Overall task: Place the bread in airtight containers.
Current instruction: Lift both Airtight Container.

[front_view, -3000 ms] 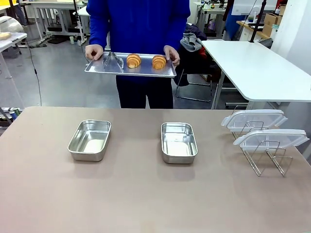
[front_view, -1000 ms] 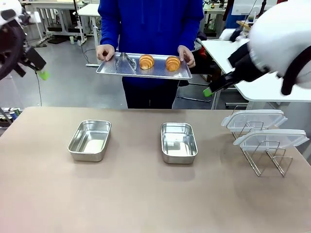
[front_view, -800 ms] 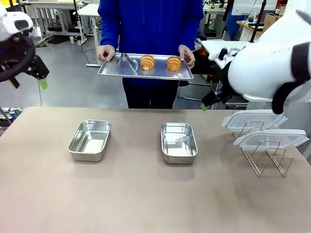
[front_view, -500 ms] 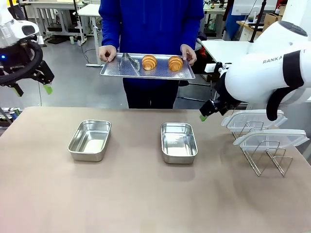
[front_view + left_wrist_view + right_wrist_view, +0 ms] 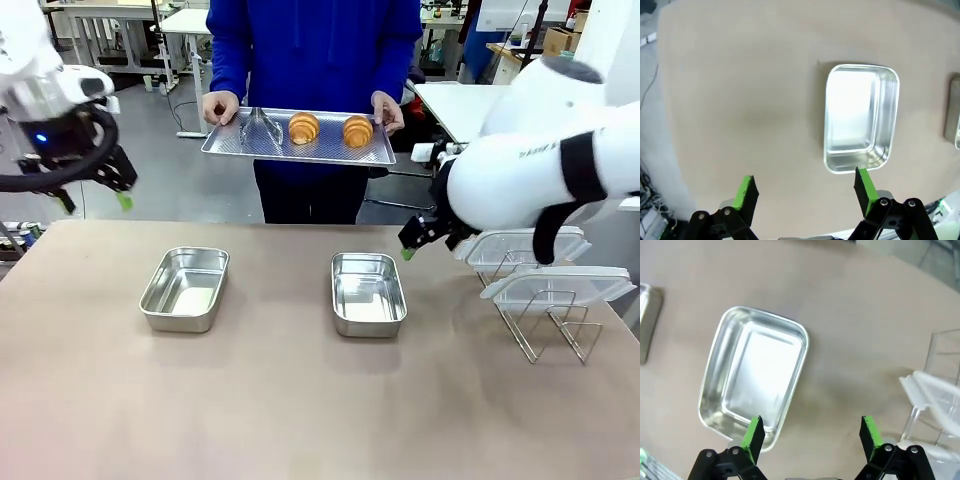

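Two croissants (image 5: 304,127) are held on a tray (image 5: 325,153) by the person (image 5: 310,50), two steel containers (image 5: 185,288) are set on the table (image 5: 300,420), and the left gripper (image 5: 805,186) and right gripper (image 5: 811,431) are spread wide

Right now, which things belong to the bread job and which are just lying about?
Job: left croissant, right croissant, left steel pan, right steel pan, upper clear lid, lower clear lid.
Not the job's own: held serving tray, tongs on it, wire rack, white table behind.
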Controlling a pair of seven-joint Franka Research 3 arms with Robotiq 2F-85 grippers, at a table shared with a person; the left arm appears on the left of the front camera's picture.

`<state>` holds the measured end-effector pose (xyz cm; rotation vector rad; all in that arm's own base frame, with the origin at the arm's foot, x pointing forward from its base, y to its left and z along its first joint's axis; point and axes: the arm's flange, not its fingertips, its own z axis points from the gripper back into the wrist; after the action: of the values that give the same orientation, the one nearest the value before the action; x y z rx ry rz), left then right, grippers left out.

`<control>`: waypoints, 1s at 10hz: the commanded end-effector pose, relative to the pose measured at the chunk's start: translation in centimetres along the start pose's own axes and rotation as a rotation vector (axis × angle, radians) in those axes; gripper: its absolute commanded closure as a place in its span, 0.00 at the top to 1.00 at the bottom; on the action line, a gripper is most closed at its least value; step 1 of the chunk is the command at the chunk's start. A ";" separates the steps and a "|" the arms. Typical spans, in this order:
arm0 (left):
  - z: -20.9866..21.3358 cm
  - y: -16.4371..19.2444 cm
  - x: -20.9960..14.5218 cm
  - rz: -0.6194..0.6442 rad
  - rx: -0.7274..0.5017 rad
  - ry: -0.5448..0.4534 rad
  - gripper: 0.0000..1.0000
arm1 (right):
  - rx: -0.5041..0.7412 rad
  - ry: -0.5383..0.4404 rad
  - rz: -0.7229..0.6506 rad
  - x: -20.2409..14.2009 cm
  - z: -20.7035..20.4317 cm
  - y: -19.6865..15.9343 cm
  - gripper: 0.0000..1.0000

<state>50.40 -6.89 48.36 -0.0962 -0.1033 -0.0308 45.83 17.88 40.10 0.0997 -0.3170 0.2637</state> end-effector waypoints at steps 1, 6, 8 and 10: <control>-2.0 -1.6 0.0 0.010 0.039 -0.019 1.00 | -0.057 0.058 -0.114 2.5 -2.3 2.9 1.00; -8.9 -3.6 -1.3 0.051 0.020 -0.022 1.00 | -0.129 0.121 -0.260 2.5 -6.9 4.7 1.00; -11.3 -3.9 -0.9 0.059 0.039 0.004 1.00 | -0.159 0.137 -0.289 2.2 -7.6 4.5 1.00; -12.9 -4.2 -0.9 0.071 0.066 -0.005 1.00 | -0.162 0.141 -0.309 1.7 -8.3 4.0 1.00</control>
<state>50.50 -11.57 36.23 -0.0754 -0.0787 0.0151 48.41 22.53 33.17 0.0000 -0.1639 -0.0265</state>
